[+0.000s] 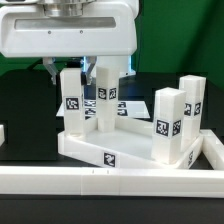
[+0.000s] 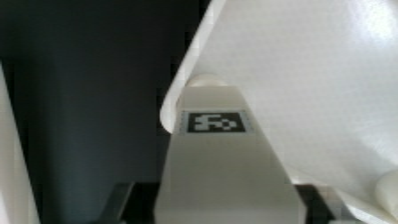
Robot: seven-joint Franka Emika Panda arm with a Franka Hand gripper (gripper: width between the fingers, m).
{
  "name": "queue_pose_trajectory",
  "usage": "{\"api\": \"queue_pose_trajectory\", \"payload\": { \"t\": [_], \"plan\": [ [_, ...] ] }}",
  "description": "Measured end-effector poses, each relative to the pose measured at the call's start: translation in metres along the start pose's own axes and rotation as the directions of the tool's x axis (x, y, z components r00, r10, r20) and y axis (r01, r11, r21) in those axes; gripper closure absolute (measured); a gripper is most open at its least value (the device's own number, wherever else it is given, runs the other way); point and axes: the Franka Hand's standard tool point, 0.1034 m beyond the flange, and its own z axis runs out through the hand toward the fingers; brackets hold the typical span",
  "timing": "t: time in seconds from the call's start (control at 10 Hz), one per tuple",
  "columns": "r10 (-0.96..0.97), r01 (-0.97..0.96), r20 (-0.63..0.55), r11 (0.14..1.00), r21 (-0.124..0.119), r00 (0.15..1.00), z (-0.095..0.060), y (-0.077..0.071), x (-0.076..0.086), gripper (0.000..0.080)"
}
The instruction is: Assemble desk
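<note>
The desk tabletop [image 1: 125, 140] lies upside down at the centre of the exterior view, close to the long white border rail [image 1: 110, 182] that runs across the lower frame. Four legs stand in its corners: two at the right, front [image 1: 168, 124] and back [image 1: 192, 102], and two at centre left, [image 1: 72, 98] and [image 1: 107, 92].

The gripper [image 1: 95, 68] hangs from the white wrist housing in the upper left of that frame, right at the top of the leftmost leg. This looks like the last leg being seated or screwed home.

The wrist view adds a close look down one leg [image 2: 219, 150] with its tag, between the dark fingertips [image 2: 134, 197]; they appear closed against its sides, though contact is not fully visible. If so, the next move calls for a straight, aligned twist or press.
</note>
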Motion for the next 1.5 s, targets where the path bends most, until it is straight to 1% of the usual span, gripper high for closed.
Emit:
{"api": "queue_pose_trajectory", "payload": {
  "t": [0.3,0.5,0.6,0.7,0.9,1.0,1.1,1.2,1.4,1.5],
  "plan": [
    [0.237,-0.237,0.000,0.972,0.001,0.972,0.0002,-0.0003,0.0000,0.0511],
    [0.341,-0.341,0.000,0.940,0.002,0.940,0.0002,-0.0004,0.0000,0.0509],
    [0.437,-0.437,0.000,0.899,0.002,0.899,0.0003,-0.0004,0.0000,0.0509],
    [0.533,-0.533,-0.006,0.846,0.007,0.846,0.0008,-0.0001,0.0000,0.0509],
    [0.719,-0.718,-0.008,0.695,0.037,0.695,0.0016,0.0009,-0.0006,0.0509],
    [0.788,-0.786,-0.008,0.615,0.062,0.616,0.0018,0.0017,-0.0005,0.0509],
    [0.851,-0.848,-0.006,0.523,0.082,0.525,0.0020,0.0024,0.0003,0.0509],
    [0.892,-0.888,-0.002,0.451,0.094,0.452,0.0022,0.0025,0.0009,0.0509],
    [0.955,-0.951,0.025,0.293,0.099,0.297,0.0021,0.0029,0.0006,0.0509],
    [0.967,-0.965,0.036,0.247,0.091,0.251,0.0023,0.0024,-0.0001,0.0509]
  ]
}}
